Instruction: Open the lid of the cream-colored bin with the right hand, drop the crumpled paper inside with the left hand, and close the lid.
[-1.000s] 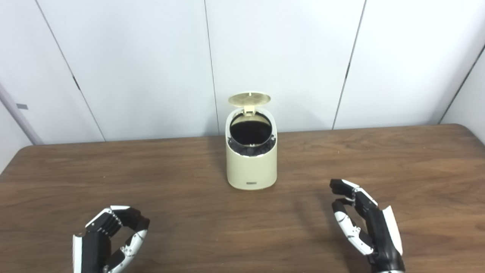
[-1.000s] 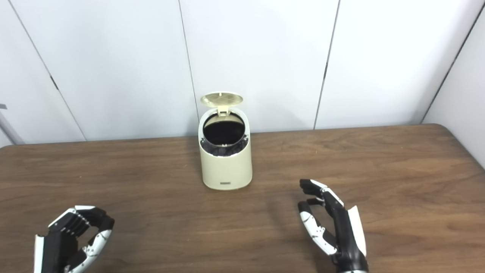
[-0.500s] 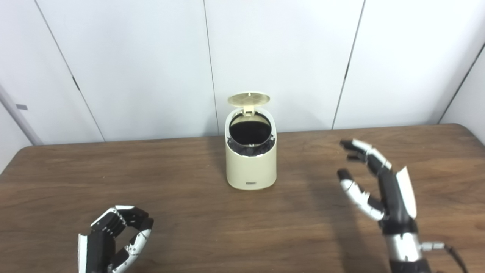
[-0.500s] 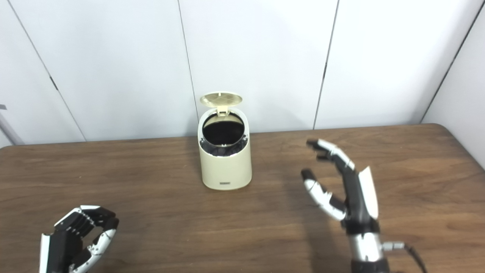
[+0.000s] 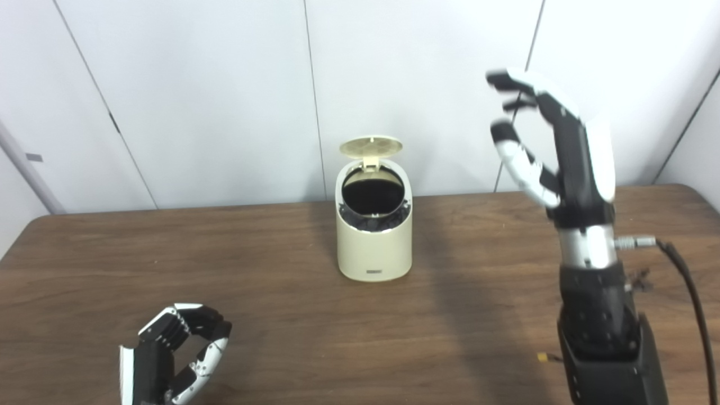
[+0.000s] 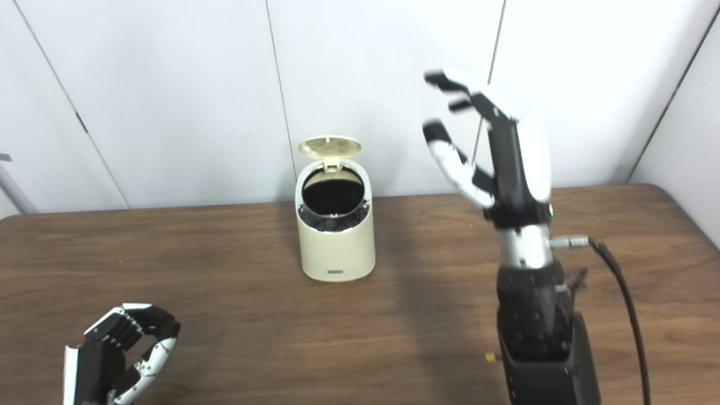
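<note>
Wide brown wooden table (image 5: 225, 264) fills the lower half of the view, white panelled wall (image 5: 197, 84) behind it. Right arm (image 5: 602, 326) rises from the bottom right corner, forearm upright, a black cable (image 5: 689, 292) looping off its wrist. Up top, the right hand (image 5: 554, 146) is high above the table, well to the right of the bin, fingers (image 5: 517, 84) spread and slightly curled, thumb apart from them, holding nothing (a bit blurred at the tips). Centre stage, the cream-colored bin (image 5: 374, 242) stands upright near the far edge of the table, well apart from both hands. Its lid (image 5: 370, 145) is flipped up on the rear hinge, underside facing us, and the round mouth shows a dark interior. The crumpled paper is not visible anywhere on the table, and the dark inside of the bin does not show whether it lies there. Down at the bottom left, the left hand (image 5: 171, 357) sits low near the table's front edge, fingers curled in toward the thumb, a gap between them, nothing seen in its grasp. Smallest of all, a tiny yellowish speck (image 5: 541, 356) lies on the wood just beside the right arm's base.
</note>
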{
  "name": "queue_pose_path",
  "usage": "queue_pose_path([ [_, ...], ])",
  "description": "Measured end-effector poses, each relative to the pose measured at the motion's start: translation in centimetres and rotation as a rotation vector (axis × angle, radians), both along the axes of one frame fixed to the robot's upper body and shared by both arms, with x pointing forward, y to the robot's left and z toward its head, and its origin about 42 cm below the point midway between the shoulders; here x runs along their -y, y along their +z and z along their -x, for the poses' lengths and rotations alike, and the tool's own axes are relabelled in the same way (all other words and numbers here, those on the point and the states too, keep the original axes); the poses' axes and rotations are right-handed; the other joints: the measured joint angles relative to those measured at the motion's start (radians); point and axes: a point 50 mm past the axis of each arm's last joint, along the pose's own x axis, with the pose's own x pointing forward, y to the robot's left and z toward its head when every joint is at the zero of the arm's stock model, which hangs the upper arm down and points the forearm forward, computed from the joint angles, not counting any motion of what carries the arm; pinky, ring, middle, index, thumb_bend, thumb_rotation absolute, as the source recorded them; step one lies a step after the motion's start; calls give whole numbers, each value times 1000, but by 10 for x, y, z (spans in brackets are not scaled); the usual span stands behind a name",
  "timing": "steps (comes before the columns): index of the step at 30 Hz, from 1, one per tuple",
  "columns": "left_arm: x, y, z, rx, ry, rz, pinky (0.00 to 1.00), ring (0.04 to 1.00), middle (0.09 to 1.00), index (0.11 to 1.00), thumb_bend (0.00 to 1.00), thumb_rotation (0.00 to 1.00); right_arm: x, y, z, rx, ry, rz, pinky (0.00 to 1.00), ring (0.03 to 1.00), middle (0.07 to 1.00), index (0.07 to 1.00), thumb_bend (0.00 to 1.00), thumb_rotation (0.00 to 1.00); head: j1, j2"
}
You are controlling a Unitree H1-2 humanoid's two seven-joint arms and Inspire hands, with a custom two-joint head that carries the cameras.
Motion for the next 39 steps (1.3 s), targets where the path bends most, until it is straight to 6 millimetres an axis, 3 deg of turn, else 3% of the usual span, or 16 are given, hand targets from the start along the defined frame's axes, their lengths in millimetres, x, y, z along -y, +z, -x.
queue_pose_path([
  [4,2,0,0,0,-1,7,383,460,499,485,477,53,-2,9,-16,-1,-28,90,599,732,741,725,199,855,6,-2],
  [7,3,0,-1,-3,-2,10,382,460,499,485,477,53,-6,12,-26,-18,-27,158,607,735,745,726,211,818,6,-3],
  [8,3,0,-1,-3,-3,11,383,461,499,485,477,53,-7,15,-29,-22,-24,182,615,742,754,733,259,817,6,-3],
  [10,4,-1,-1,-8,-5,15,387,464,502,485,477,54,-11,20,-34,-34,-20,250,647,767,780,760,497,891,8,-6],
  [11,5,-1,-2,-15,-6,16,388,464,502,485,477,53,-13,25,-36,-38,-20,294,645,771,788,773,703,940,8,-8],
  [13,5,-1,-2,-20,-8,16,388,463,501,485,478,54,-15,34,-42,-50,-32,369,639,768,787,778,815,963,8,-8],
  [15,6,-1,-3,-21,-15,15,391,465,502,485,477,53,-18,45,-50,-61,-53,449,615,753,771,764,867,956,15,-14],
  [19,9,-1,-3,-21,-22,14,393,468,504,485,478,54,-29,61,-56,-75,-81,546,604,753,770,767,880,951,18,-18],
  [27,15,-1,-4,-20,-24,15,387,462,501,485,478,53,-47,71,-70,-143,-99,727,596,748,767,762,880,904,23,-29],
  [39,19,0,-5,-7,-28,11,382,454,492,484,478,54,-60,67,-92,-204,-134,840,599,732,751,745,883,934,31,-49],
])
